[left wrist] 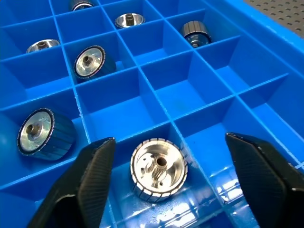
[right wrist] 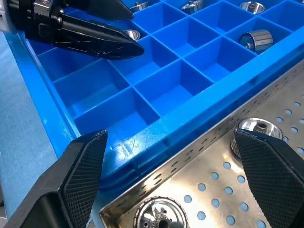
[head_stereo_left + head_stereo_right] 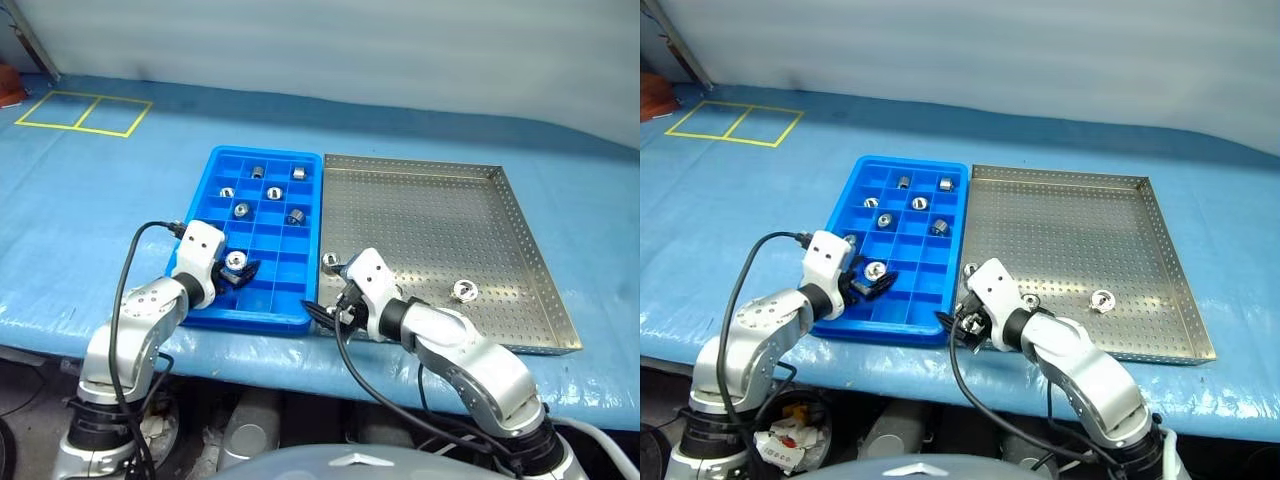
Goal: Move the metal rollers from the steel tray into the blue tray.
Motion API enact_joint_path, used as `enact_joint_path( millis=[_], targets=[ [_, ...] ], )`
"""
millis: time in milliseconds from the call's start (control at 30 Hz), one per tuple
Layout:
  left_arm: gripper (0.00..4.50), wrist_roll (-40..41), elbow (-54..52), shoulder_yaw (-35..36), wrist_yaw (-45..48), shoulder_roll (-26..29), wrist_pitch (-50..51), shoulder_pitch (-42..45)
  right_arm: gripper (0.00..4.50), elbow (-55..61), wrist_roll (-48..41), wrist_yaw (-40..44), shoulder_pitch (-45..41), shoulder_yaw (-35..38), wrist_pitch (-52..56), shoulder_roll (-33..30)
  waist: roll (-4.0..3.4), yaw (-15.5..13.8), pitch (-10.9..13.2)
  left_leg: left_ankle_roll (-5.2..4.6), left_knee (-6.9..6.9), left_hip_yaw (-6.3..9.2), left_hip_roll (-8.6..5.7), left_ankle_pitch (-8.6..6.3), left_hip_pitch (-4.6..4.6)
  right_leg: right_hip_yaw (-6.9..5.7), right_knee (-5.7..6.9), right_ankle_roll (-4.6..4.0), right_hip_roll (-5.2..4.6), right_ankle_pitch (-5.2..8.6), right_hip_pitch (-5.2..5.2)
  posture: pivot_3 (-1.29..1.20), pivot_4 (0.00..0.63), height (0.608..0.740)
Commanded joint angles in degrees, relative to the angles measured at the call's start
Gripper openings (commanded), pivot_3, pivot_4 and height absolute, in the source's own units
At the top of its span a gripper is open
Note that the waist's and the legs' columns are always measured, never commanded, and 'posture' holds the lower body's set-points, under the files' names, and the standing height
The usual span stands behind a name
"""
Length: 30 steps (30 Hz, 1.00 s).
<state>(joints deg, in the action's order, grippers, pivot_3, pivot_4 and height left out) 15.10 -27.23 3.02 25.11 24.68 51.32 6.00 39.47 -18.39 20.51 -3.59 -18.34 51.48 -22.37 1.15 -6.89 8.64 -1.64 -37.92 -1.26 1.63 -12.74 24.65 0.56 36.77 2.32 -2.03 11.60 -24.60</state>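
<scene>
Left claw [image 1: 164, 183] agape over blue tray [image 1: 156, 102]

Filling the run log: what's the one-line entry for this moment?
left gripper: fingers open around roller in blue tray | right gripper: open at steel tray corner

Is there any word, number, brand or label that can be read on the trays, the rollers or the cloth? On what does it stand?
None: no readable text on the blue tray, the steel tray or the metal rollers.
Yellow tape squares on the blue cloth: lines, no letters.
</scene>
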Motion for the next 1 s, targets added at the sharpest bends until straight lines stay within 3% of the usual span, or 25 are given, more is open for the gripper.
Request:
enact_joint_path(
  millis=[33, 367, 633, 800, 1000],
  targets=[
    [4.48, 3.6, -1.7, 2.4, 2.1, -0.3, -2.8, 2.0, 4.5, 3.3, -0.3, -0.4, 0.6, 3.0, 0.0, -0.9, 0.0, 0.3, 0.0, 0.0, 0.0, 0.0, 0.0, 0.0, 0.0, 0.0, -0.01, 0.0, 0.0, 0.0, 0.0, 0.21, 0.15, 0.74],
    [4.48, 5.6, -1.0, -4.2, 6.7, 0.2, -8.7, 5.5, 4.5, 6.1, -1.1, -0.3, 4.5, 10.3, 1.1, -5.1, 0.01, 1.8, 0.0, -0.02, 0.02, -0.02, -0.02, 0.0, 0.0, 0.01, -0.02, 0.0, 0.01, 0.0, 0.03, 0.19, 0.15, 0.74],
    [4.48, 2.5, 10.9, -15.8, 18.5, 3.6, -14.0, 20.7, 4.5, 9.6, -1.2, -1.2, 11.6, 15.1, 2.5, -6.5, 0.02, 1.9, 0.0, -0.03, -0.03, -0.01, -0.07, 0.0, 0.01, 0.01, -0.04, 0.01, 0.05, 0.01, 0.04, 0.17, 0.15, 0.74],
    [4.48, 0.5, 22.7, -23.4, 25.7, -0.5, -17.5, 30.8, 4.5, 12.3, -0.7, -3.0, 16.9, 18.5, 3.1, -6.1, 0.01, 2.6, 0.0, -0.06, -0.02, -0.03, -0.13, -0.02, 0.05, 0.03, -0.07, 0.02, 0.09, 0.02, 0.04, 0.1, 0.15, 0.74],
    [4.48, -3.0, 36.2, -28.5, 29.1, -7.8, -22.0, 36.7, 4.5, 16.1, -0.1, -6.2, 22.2, 20.0, 3.3, -3.7, 0.01, 4.8, 0.0, -0.09, -0.05, -0.03, -0.22, -0.03, 0.06, 0.17, -0.06, 0.04, 0.27, 0.05, 0.04, 0.0, 0.15, 0.74]
  ],
)
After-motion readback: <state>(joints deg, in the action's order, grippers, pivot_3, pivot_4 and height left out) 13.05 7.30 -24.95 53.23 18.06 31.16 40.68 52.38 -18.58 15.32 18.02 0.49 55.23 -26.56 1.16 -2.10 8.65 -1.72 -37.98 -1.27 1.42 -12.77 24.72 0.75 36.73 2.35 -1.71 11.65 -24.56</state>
